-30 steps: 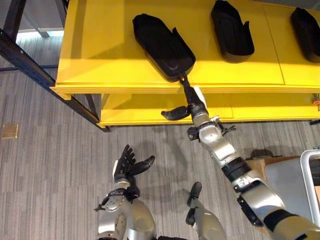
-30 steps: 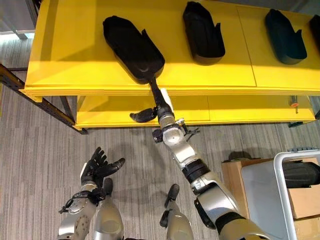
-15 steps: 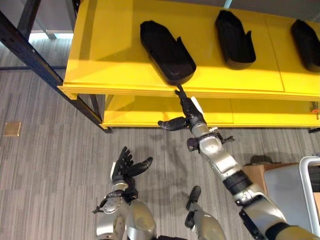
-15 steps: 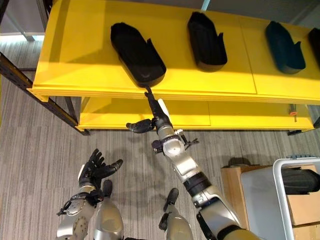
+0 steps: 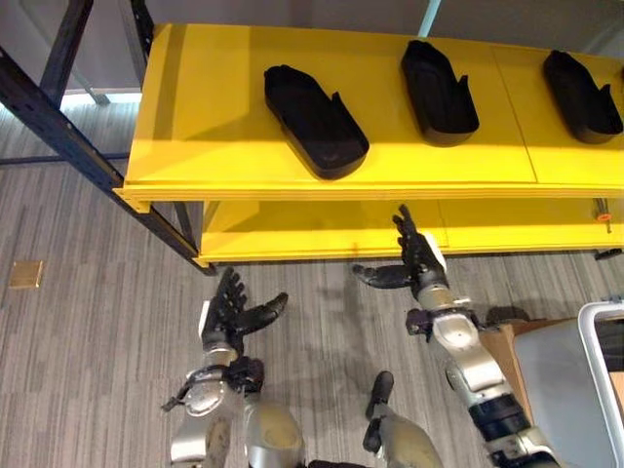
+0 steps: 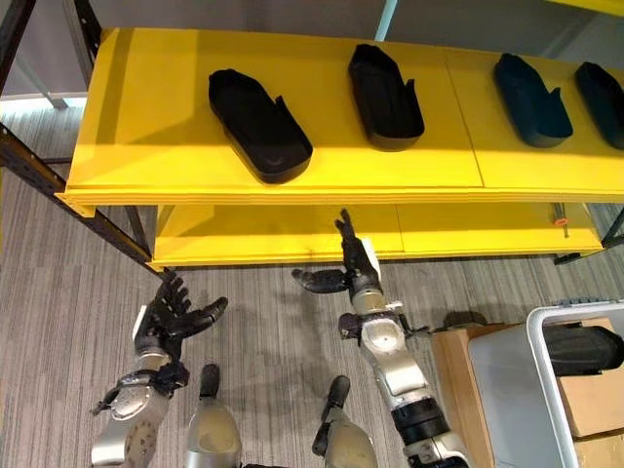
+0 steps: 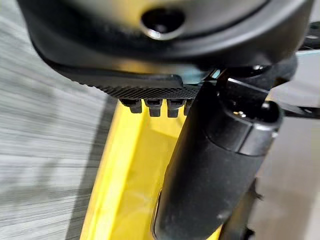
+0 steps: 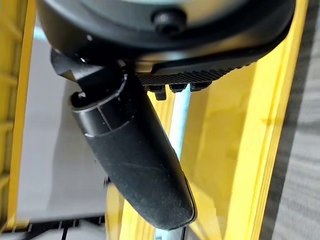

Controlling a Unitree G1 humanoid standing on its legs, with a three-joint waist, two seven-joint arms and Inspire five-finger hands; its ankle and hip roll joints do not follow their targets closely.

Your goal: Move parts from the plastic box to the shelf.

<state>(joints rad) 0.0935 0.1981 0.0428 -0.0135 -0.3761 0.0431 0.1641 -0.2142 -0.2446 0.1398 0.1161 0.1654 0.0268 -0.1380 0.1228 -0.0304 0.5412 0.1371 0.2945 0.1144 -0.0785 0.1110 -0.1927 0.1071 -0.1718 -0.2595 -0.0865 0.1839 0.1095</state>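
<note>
We hold our right hand (image 5: 417, 265) before the yellow shelf (image 5: 195, 156), fingers straight and pointing forward, thumb stretched sideways, grasping nothing. Our left hand (image 5: 232, 314) hovers over the grey floor (image 5: 88, 331), fingers spread and empty. Black parts (image 5: 314, 121) lie on the shelf's top board; another shows in the plastic box (image 6: 546, 380) at right.

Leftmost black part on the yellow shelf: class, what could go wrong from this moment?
1. The leftmost black part lies askew with its near end close to the yellow shelf front edge; a knock might tip it off.
2. The open right hand hangs in front of that edge, so moving it forward carelessly could strike the shelf.
</note>
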